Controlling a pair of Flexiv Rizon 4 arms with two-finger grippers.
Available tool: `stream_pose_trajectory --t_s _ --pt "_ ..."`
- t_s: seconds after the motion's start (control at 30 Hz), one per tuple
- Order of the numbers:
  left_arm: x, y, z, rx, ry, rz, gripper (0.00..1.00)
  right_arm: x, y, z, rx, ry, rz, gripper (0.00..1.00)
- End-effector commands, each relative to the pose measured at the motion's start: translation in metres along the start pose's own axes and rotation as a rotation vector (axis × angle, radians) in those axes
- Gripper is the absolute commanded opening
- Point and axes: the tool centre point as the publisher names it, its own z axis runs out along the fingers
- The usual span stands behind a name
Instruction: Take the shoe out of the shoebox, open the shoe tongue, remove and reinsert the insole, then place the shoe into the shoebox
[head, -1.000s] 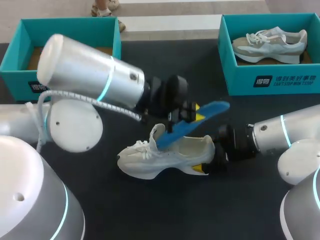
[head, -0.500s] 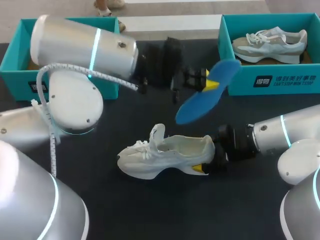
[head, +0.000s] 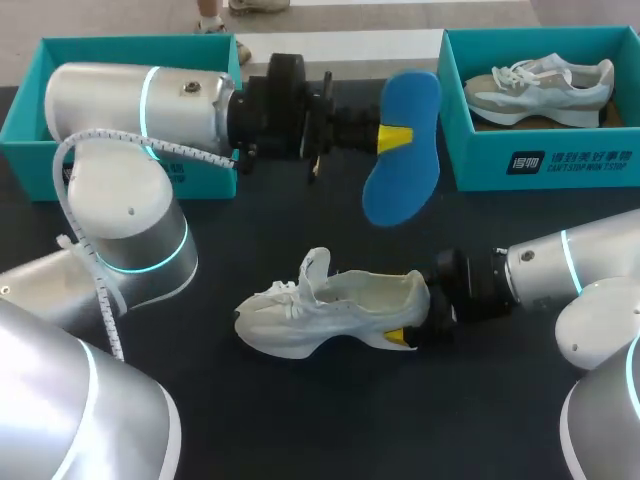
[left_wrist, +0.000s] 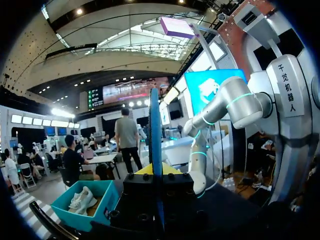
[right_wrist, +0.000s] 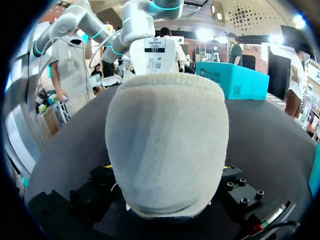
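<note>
— Watching for anything in particular?
— Your left end effector (head: 395, 138) pinches the insole (head: 400, 190) by one edge, aloft; it may slip. Your right end effector (head: 405, 336) clamps the shoe (head: 320, 310) at its heel on the tabletop (head: 300, 420); crooked reinsertion could buckle the insole.

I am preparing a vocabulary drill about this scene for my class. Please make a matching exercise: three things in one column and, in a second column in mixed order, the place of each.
Things
1. insole
2. white shoe
3. grey shoe

Places
a. in the right box
b. held above the table by the left gripper
c. lying on the table, heel in the right gripper

Pairs: 1-b; 2-c; 3-a
</note>
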Motion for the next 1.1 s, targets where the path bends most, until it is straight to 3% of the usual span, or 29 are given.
stream_pose_trajectory --t_s 0.03,0.47,0.63,0.83,1.1 --pt "0.0 0.003 -0.002 0.037 0.003 0.002 0.0 0.0 -0.002 0.008 0.004 -0.002 0.001 0.0" --pt "0.0 0.003 -0.002 0.037 0.003 0.002 0.0 0.0 -0.002 0.008 0.004 -0.002 0.001 0.0" --pt "0.01 -0.028 -0.005 0.062 -0.04 -0.217 0.0 0.0 -0.002 0.008 0.004 -0.002 0.001 0.0" --pt "0.019 -0.056 -0.01 0.008 -0.069 -0.446 0.0 0.0 -0.002 0.008 0.004 -0.002 0.001 0.0" --pt "0.029 -0.052 -0.016 -0.012 -0.06 -0.745 0.0 0.0 -0.002 0.008 0.004 -0.002 0.001 0.0"
